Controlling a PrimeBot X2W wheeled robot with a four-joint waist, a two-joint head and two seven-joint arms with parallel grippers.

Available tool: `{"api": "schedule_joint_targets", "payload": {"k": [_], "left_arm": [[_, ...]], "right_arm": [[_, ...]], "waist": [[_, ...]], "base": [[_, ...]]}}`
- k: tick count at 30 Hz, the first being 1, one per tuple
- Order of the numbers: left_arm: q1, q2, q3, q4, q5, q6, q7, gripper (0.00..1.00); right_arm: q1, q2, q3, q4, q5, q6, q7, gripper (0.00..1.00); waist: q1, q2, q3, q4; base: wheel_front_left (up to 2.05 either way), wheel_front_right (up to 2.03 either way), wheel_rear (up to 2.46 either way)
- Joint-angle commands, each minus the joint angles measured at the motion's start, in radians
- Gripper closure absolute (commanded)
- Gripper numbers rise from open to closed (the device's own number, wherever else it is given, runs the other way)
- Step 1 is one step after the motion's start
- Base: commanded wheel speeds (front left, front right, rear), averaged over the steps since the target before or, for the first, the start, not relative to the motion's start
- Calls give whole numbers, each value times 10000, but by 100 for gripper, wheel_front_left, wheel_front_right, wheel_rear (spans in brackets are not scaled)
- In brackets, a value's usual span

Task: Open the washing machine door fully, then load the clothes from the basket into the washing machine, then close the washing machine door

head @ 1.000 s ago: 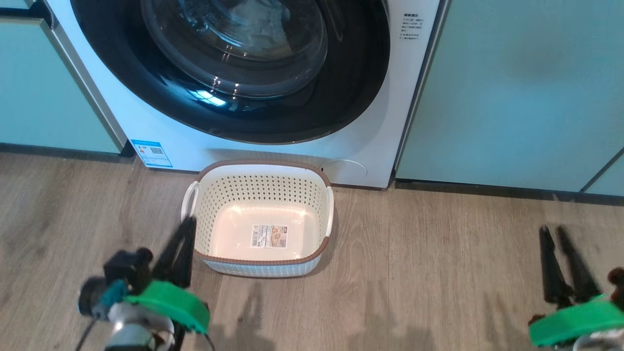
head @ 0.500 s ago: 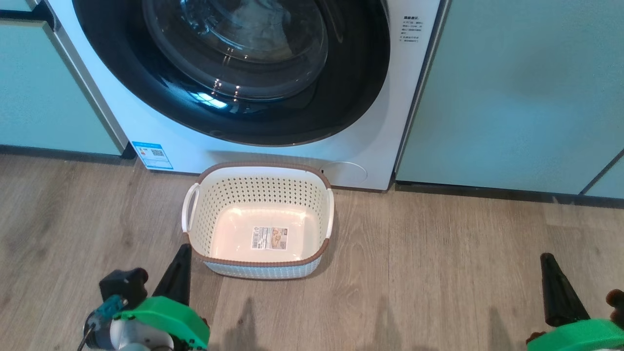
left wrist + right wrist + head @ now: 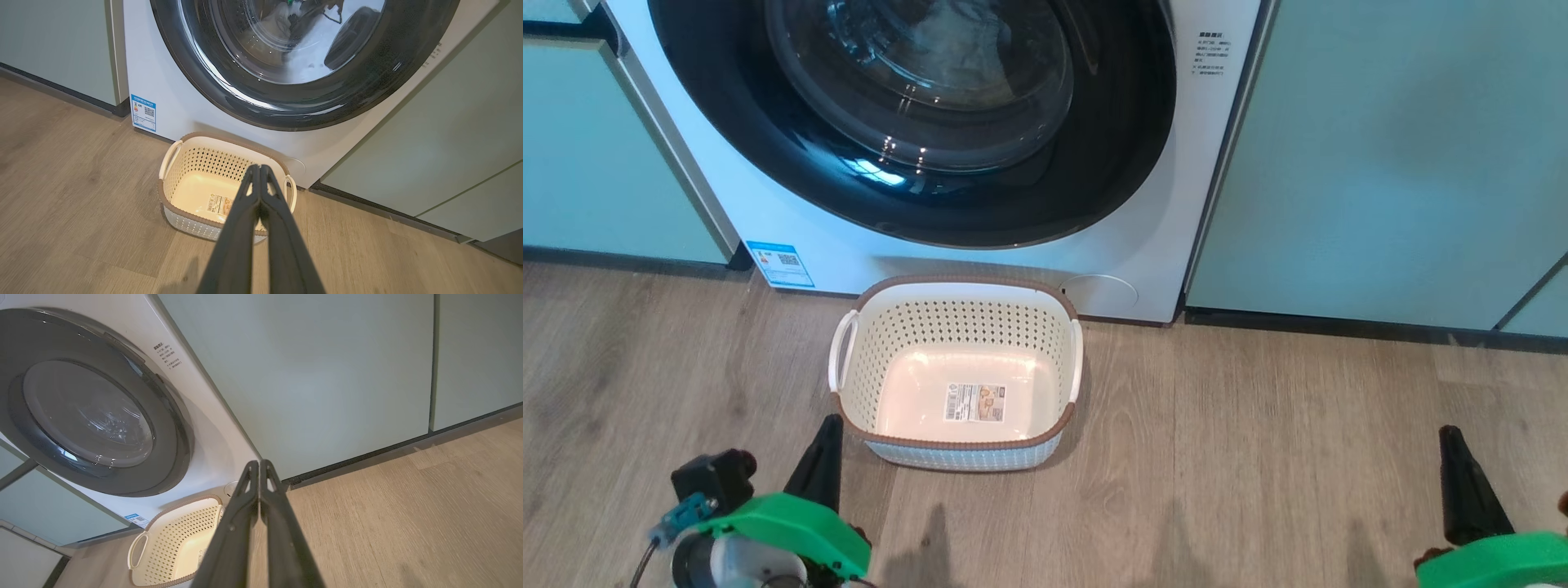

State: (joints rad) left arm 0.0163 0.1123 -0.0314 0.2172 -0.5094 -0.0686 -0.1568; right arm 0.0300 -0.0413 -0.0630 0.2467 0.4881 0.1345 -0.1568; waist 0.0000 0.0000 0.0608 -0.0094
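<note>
The washing machine door (image 3: 923, 106) sits closed on the washing machine (image 3: 1152, 237) at twelve o'clock. The basket (image 3: 956, 327) stands on the floor (image 3: 1258, 457) just before it. The left gripper (image 3: 831, 425), near the basket's seven o'clock, and the right gripper (image 3: 1450, 437), well apart at four o'clock, are both clenched, fingers pressed together.

Left gripper (image 3: 831, 423), at seven o'clock in the head view: long matte black fingers tapering to a point, seated in a bright left green collar (image 3: 784, 529) of curved shape, with a silver-white round wrist housing (image 3: 737, 565) below it. At that collar's ten o'clock, a black boxy block (image 3: 712, 480) carrying a teal connector (image 3: 683, 513) and a thin dark cable (image 3: 642, 562). Right gripper (image 3: 1450, 437), at four o'clock: matching black tapered fingers, matching right green collar (image 3: 1494, 562); small triangular cut-outs near the fingertips in its wrist view.
</note>
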Motion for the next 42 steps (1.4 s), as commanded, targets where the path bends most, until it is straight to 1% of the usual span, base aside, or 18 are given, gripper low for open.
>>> {"api": "schedule_joint_targets", "payload": {"k": [1,22,42], "left_arm": [[-519,51,239,-253,-242,-58,44,100],[-682,-100,513,-132,-2665,-185,643,100],[-823,-231,751,-28,-4753,-295,1161,100]], "right_arm": [[-550,-97,-45,-299,277,-8,51,100],[-734,-120,-117,-238,2768,-15,622,100],[-893,-130,-191,-184,4906,-21,1124,100]], "waist": [[0,0,-6,1],[0,0,-135,22],[0,0,-246,40]], "base": [[0,0,0],[0,0,0],[0,0,0]]}}
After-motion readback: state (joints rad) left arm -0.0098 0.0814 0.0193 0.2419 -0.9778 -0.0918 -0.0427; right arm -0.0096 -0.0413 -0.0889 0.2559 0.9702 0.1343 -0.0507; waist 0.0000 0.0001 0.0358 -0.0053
